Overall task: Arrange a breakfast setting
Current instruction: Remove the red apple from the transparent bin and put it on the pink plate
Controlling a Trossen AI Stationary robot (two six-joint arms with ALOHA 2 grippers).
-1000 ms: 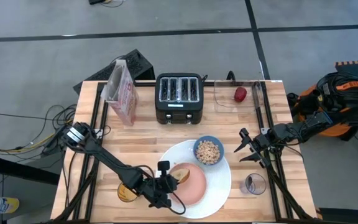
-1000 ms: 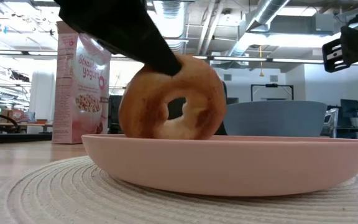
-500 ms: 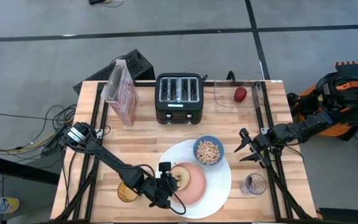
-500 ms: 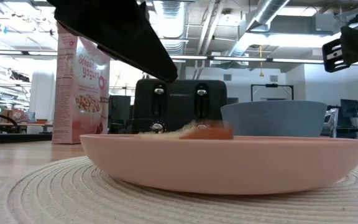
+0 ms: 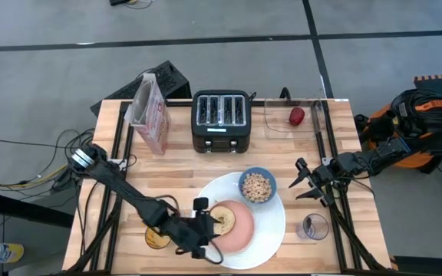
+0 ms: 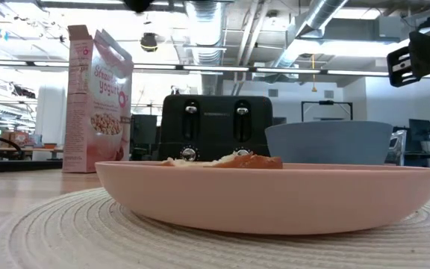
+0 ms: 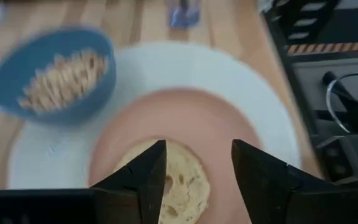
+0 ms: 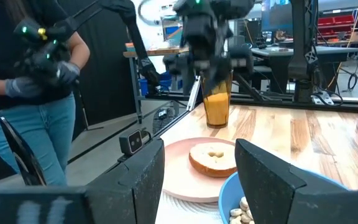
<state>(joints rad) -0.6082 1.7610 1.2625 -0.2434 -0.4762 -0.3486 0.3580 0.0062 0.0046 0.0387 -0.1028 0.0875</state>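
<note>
A toasted bagel half point(image 5: 223, 221) lies flat on the pink plate point(image 5: 242, 230), which sits on the large white plate point(image 5: 271, 230). The bagel also shows in the low view point(image 6: 230, 161) and in the left wrist view point(image 7: 179, 186). The blue bowl point(image 5: 257, 186) with cereal stands on the white plate's far edge. My left gripper point(image 7: 197, 144) is open and hangs above the bagel, touching nothing. My right gripper point(image 5: 305, 184) is open and empty to the right of the bowl. The red fruit point(image 5: 296, 116) lies on a clear tray at the far right. I cannot make out a dark spoon.
A black toaster point(image 5: 221, 121) and a pink cereal box point(image 5: 150, 113) stand at the far side. A glass of orange drink point(image 5: 156, 238) stands by my left arm. A small glass point(image 5: 314, 226) stands near the right front. A person point(image 8: 36, 81) stands off the near side of the table.
My left gripper has let go of the bagel half, which stood on edge on the pink plate and has tipped over flat. The gripper has then gone up, out of the low view, and a little toward the table's left edge.
</note>
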